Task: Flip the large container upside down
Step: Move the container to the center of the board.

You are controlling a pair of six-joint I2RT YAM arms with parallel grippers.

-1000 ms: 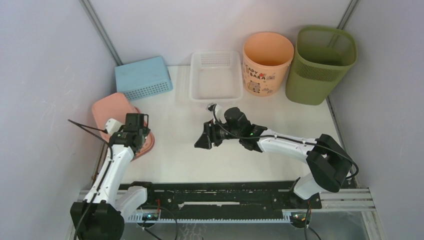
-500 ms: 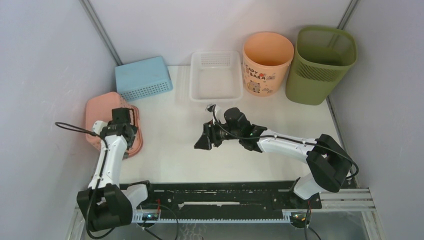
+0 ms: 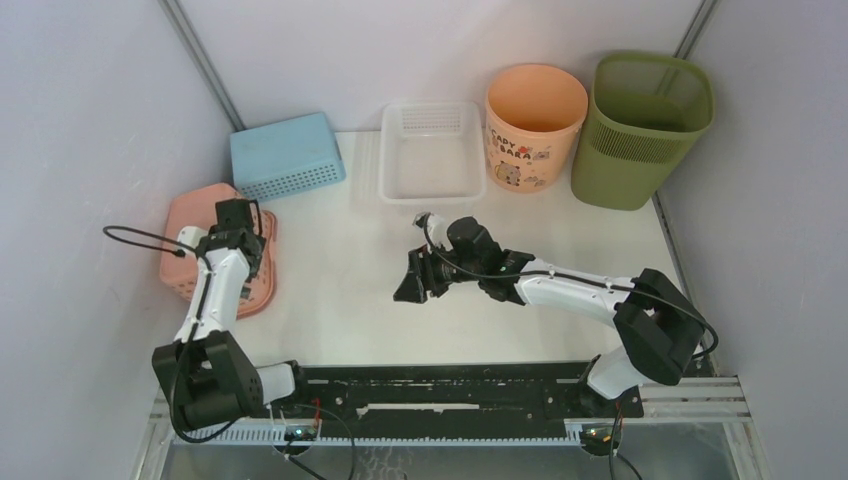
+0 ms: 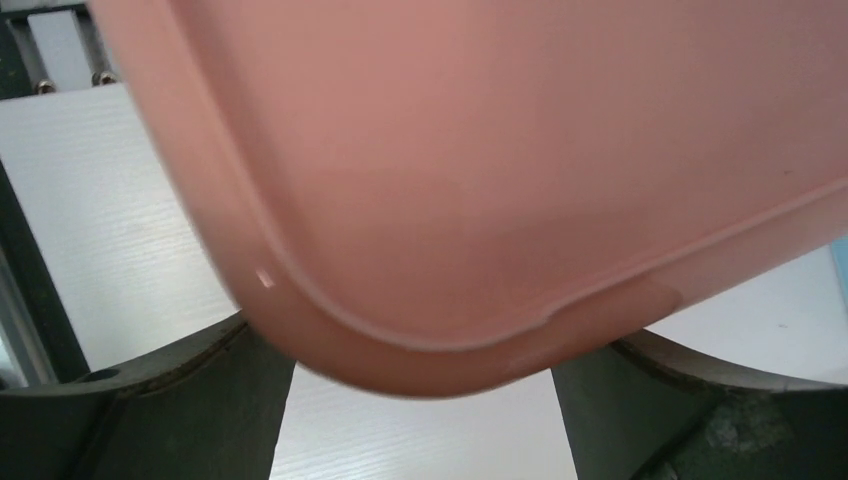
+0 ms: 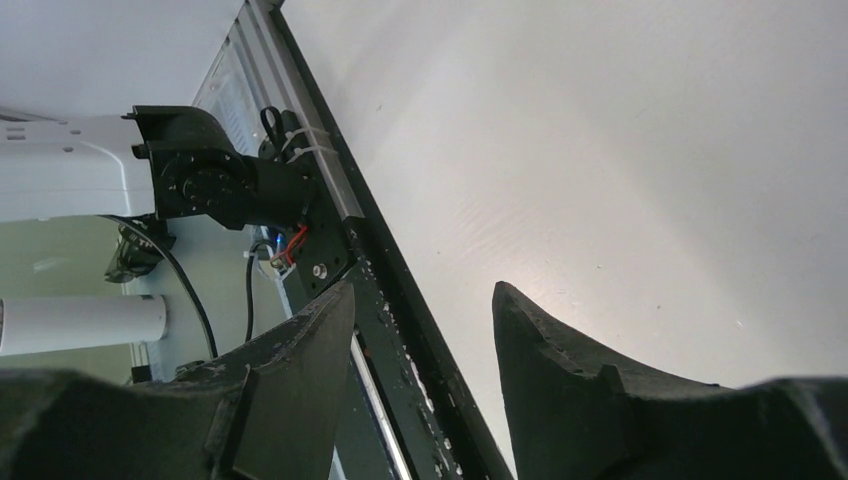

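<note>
A tall olive-green bin with a mesh upper band, stands upright with its mouth up at the far right corner. Neither gripper is near it. My right gripper hangs open and empty over the middle of the table, pointing left and toward the near rail. Far left, my left gripper is at the large container, a pink basket. Its jaws stand wide, and the basket's rounded corner lies across them and hides the fingertips.
A peach bucket with cartoon print stands just left of the green bin. A clear tray and a blue basket sit along the back. Walls close in on the left and right. The black rail runs along the near edge.
The left arm has swung left and back, and the pink basket has shifted left with it toward the wall. The right arm has barely moved.
</note>
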